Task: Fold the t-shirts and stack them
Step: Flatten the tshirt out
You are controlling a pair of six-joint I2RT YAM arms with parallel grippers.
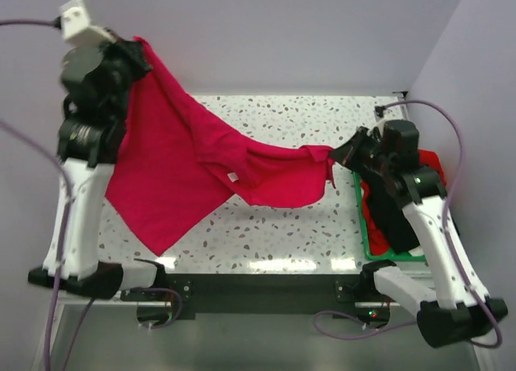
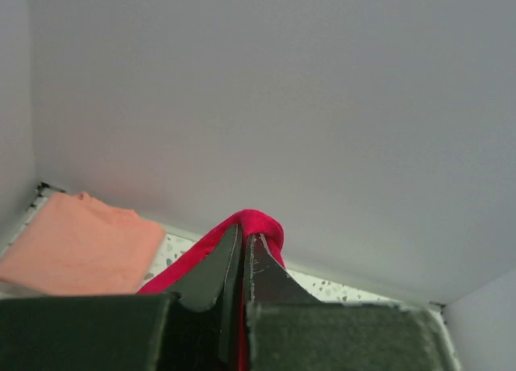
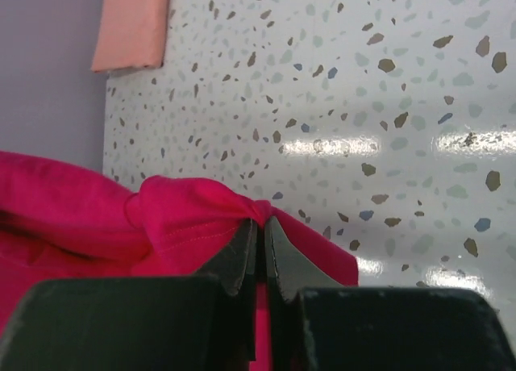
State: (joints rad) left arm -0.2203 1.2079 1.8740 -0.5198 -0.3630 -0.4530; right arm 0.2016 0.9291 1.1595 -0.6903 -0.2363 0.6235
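The crimson-red t-shirt (image 1: pixel 185 161) hangs in the air, stretched between both arms above the speckled table (image 1: pixel 274 226). My left gripper (image 1: pixel 137 52) is raised high at the far left and shut on one end of it; the cloth bulges over the fingertips in the left wrist view (image 2: pixel 258 224). My right gripper (image 1: pixel 334 155) is lower, at mid right, shut on the other end (image 3: pixel 193 218). The pale salmon-pink t-shirt lies folded flat at the table's far corner, seen in the left wrist view (image 2: pixel 81 242) and the right wrist view (image 3: pixel 133 24); it is hidden in the top view.
A green tray (image 1: pixel 360 226) holding more red cloth (image 1: pixel 431 165) lies on the table's right side under my right arm. Grey walls close in the table at the back and both sides.
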